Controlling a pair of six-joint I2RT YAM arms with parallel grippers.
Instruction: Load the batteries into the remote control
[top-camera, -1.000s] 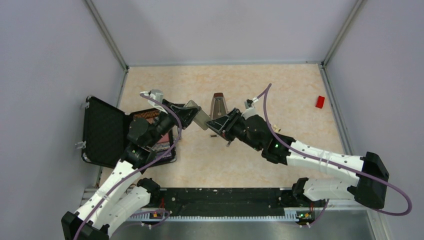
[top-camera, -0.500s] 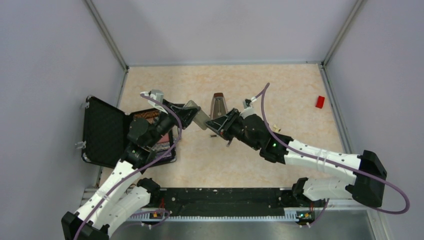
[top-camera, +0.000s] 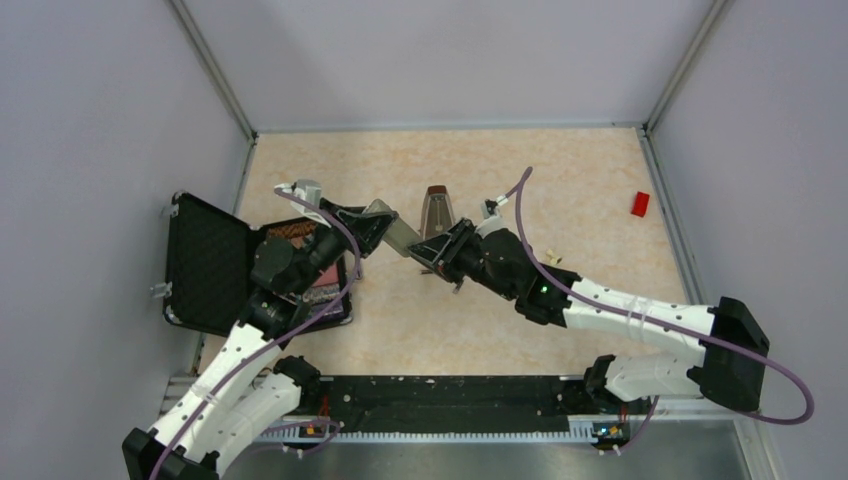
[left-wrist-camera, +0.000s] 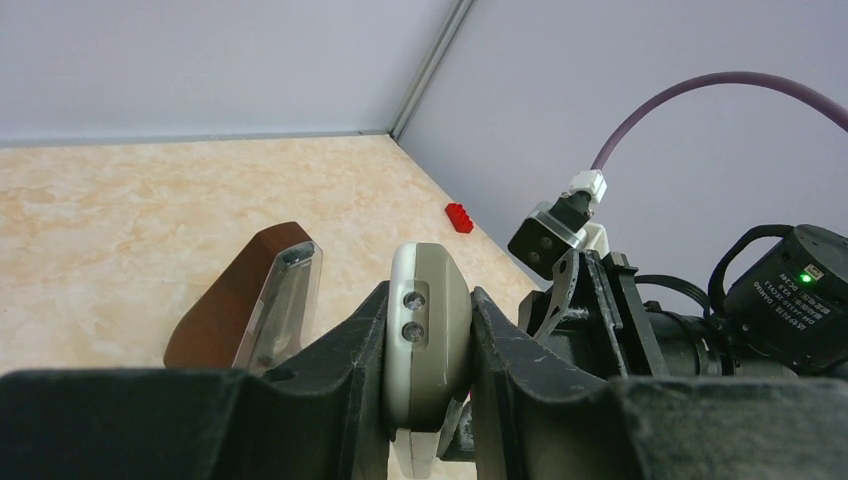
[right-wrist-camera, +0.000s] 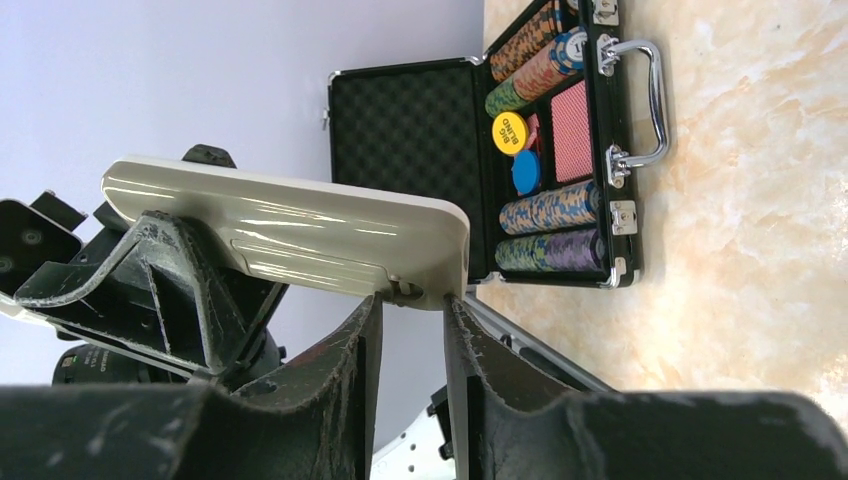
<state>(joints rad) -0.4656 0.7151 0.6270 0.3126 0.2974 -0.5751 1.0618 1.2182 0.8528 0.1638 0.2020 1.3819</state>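
Remote control (top-camera: 400, 237) slants upper left to lower right (top view), clamped by the left gripper (left-wrist-camera: 428, 310). Right gripper (right-wrist-camera: 412, 310), jaws narrowly apart, is at its lower end.

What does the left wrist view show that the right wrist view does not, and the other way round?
Only the left wrist view: the brown metronome, the red block and the right arm's wrist camera. Only the right wrist view: the open black case with poker chips, and the right gripper at the end of the remote control. Both: the remote control, clamped in the left gripper.
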